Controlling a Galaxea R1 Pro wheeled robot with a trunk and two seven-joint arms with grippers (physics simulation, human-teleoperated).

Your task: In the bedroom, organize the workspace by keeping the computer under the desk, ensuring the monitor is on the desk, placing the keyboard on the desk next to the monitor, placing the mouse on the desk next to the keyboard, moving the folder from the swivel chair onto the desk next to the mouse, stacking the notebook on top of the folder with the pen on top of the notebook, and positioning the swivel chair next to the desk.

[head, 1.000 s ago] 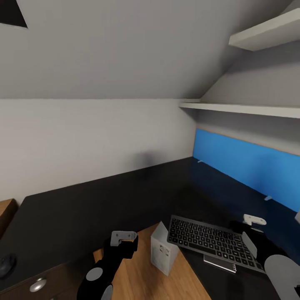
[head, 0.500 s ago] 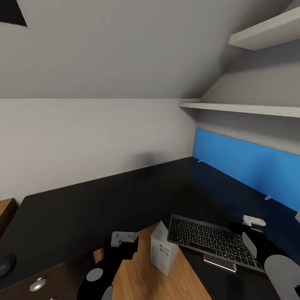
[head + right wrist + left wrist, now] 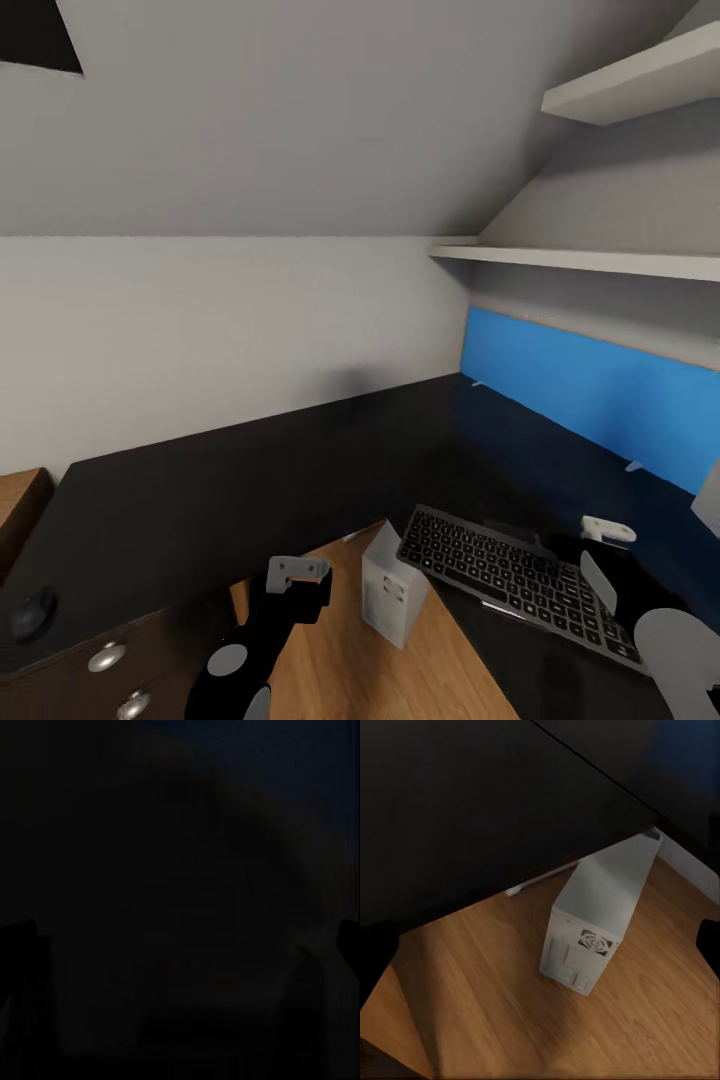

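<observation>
Both hands hover, right hand point(image 3: 600, 545) holding the keyboard point(image 3: 515, 578) above the table point(image 3: 250, 480), left hand point(image 3: 297, 580) above the computer point(image 3: 392, 597); whether the left hand's fingers are spread I cannot tell.

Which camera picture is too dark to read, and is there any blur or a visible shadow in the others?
Right wrist view: almost black, nothing legible. Head view: evenly lit, slightly soft; faint dark smudge on the wall above the desk. Left wrist view: soft focus; the computer casts a weak shadow on the wooden floor.

The long black L-shaped desk point(image 3: 250, 480) lies bare across its wide corner stretch, open to reach. A slim dark keyboard point(image 3: 510, 575) is held over the right wing, a small black rounded mouse point(image 3: 32, 612) occupies the far left edge. A white boxy computer tower point(image 3: 392, 595) blocks the floor gap below.
</observation>
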